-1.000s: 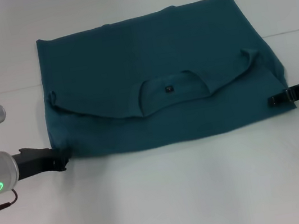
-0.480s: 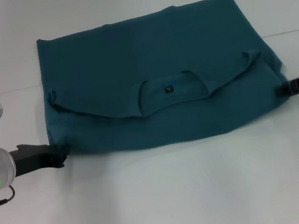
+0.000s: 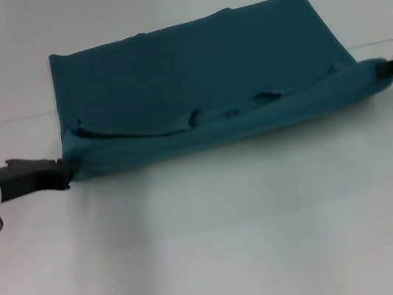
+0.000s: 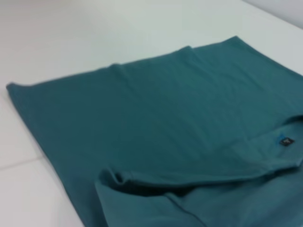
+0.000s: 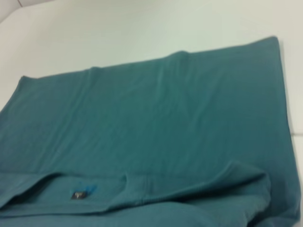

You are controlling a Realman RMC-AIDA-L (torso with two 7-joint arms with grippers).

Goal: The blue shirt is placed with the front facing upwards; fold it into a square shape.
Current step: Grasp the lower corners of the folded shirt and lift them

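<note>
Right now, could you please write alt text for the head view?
A blue shirt lies on a white table, its near edge lifted by the left end effector and right end effector at opposite corners.

surface: white table (image 3: 219,241) | carried: blue shirt (image 3: 191,66), far part laid flat, near edge raised off the top
</note>
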